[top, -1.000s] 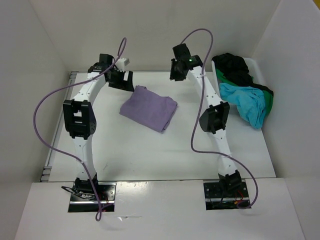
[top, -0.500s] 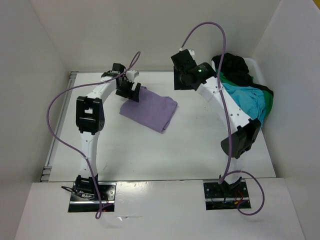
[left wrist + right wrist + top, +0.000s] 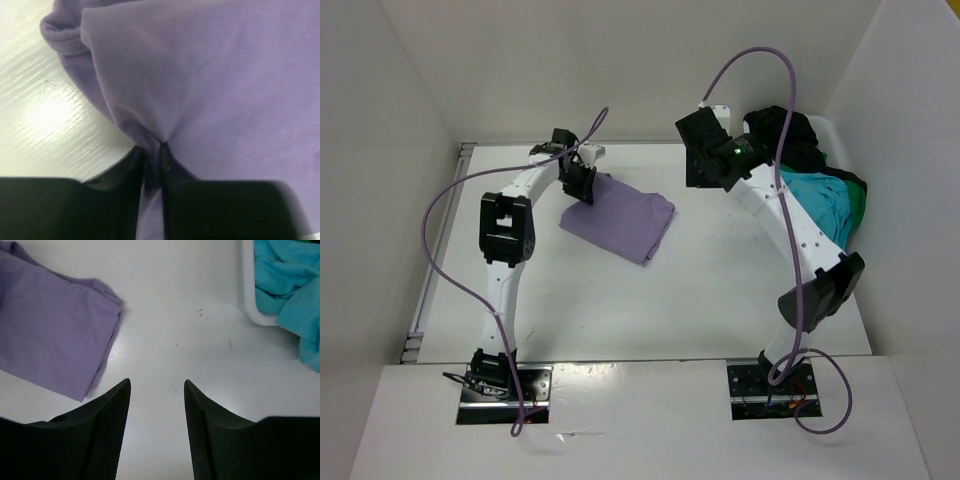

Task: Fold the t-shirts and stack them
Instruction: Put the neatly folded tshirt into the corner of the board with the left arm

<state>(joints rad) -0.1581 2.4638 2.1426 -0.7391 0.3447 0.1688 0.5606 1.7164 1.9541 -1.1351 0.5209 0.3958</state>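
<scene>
Overhead view: both arm bases sat at the near edge of the table (image 3: 720, 290). The lavender shirt (image 3: 620, 218) lay folded in a compact, roughly rectangular block at mid-table, left of centre, flat on the surface.

The left gripper (image 3: 578, 183) was down on the far-left corner of that shirt. From overhead the jaw position could not be read. The left wrist view settled it: the fingertips (image 3: 164, 159) were drawn together with a pleat of lavender cloth pinched between them, the fabric puckering toward the pinch. A ribbed hem showed at upper left of that view, with bare table beside it.

The right gripper (image 3: 705, 165) stood above the table, beyond the shirt's right end, near the bin. Its wrist view showed the fingers well apart with nothing between them, over bare table between the lavender shirt's right edge and the white bin (image 3: 248, 295).

At far right, the bin held the remaining shirts in a loose unfolded heap: turquoise shirt (image 3: 810, 205) nearest, green shirt (image 3: 858, 207) at the edge beneath it, black shirt (image 3: 805, 135) farthest. Turquoise cloth and a bit of green showed in the right wrist view.
</scene>
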